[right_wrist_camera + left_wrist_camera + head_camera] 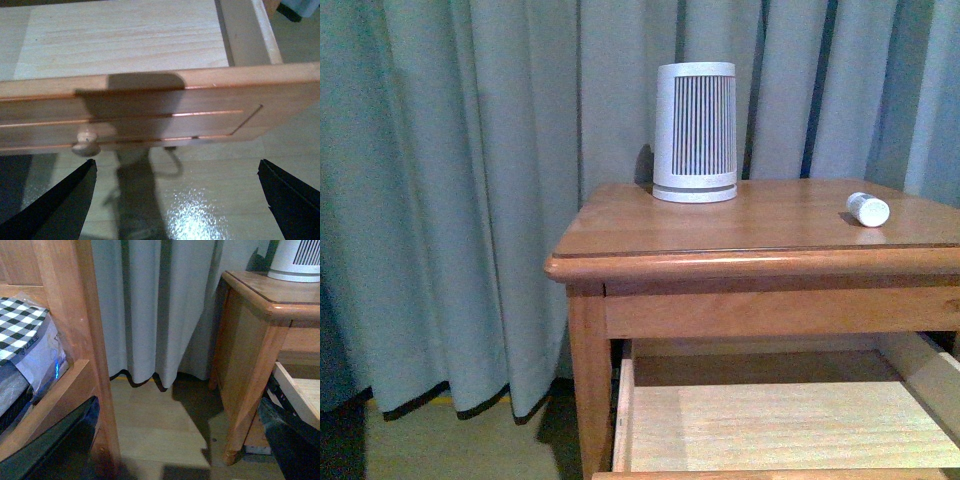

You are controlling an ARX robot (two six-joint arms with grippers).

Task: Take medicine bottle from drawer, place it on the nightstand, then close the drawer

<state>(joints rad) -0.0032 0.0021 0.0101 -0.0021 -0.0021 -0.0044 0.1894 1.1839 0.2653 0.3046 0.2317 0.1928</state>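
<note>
The medicine bottle, a tiny white cylinder, lies on its side on the nightstand top, near its right side. The upper drawer stands pulled out, its pale wood inside bare. In the right wrist view the drawer front with its round knob lies just ahead of my right gripper, which is open and empty. My left gripper is open and empty, left of the nightstand's leg. Neither arm shows in the front view.
A large white ribbed canister stands at the back of the nightstand top. Grey-blue curtains hang behind. A wooden bed frame with checked bedding lies left of the left gripper. Pale floor runs between bed and nightstand.
</note>
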